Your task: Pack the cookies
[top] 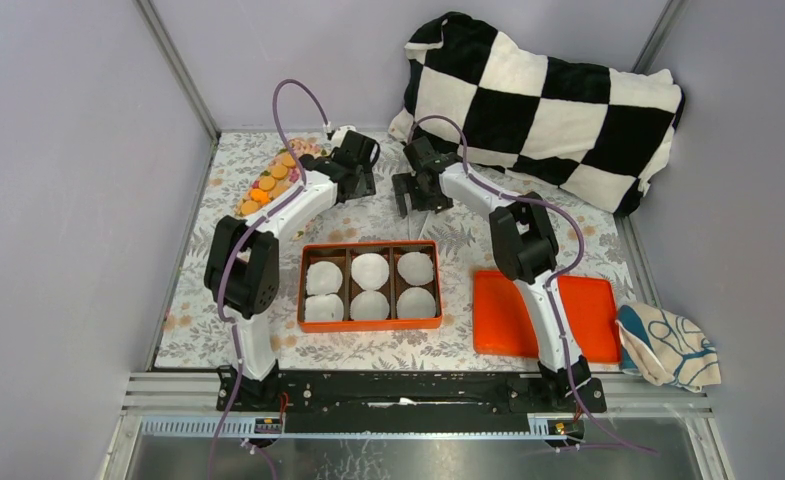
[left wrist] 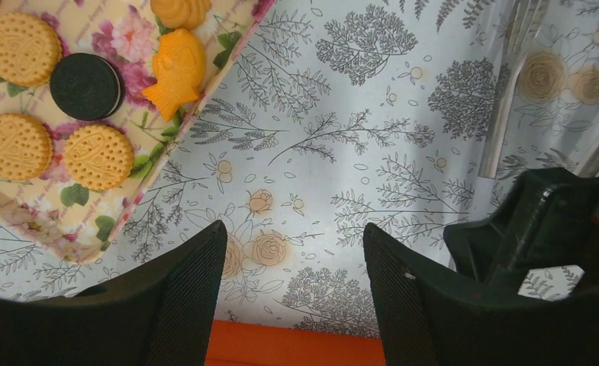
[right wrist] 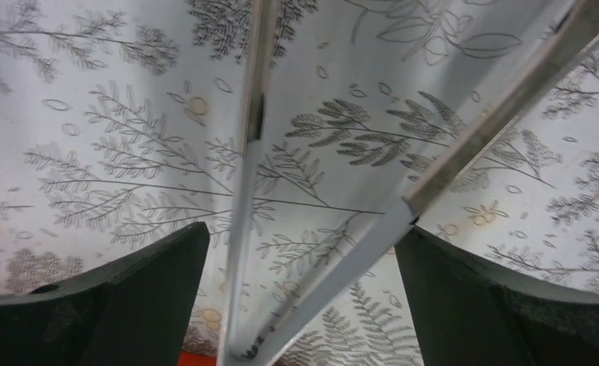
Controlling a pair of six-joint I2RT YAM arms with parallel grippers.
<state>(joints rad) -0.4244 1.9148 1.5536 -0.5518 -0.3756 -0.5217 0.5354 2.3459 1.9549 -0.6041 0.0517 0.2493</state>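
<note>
Left wrist view: the left tool [left wrist: 294, 229] gapes wide and empty, the cookies [left wrist: 98, 156] to its left. The right tool [right wrist: 302, 232] stands wide astride metal tongs [right wrist: 244, 191], possibly touching one blade.

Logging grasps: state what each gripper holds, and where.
The left gripper holds nothing. Tongs sit between the jaws of the right gripper, near their hinge; actual grip cannot be told.

The cookies [top: 271, 180] lie far left on a tray [left wrist: 44, 221]; the box [top: 368, 324] sits centre — its lid [top: 598, 310], probably, just right.
</note>
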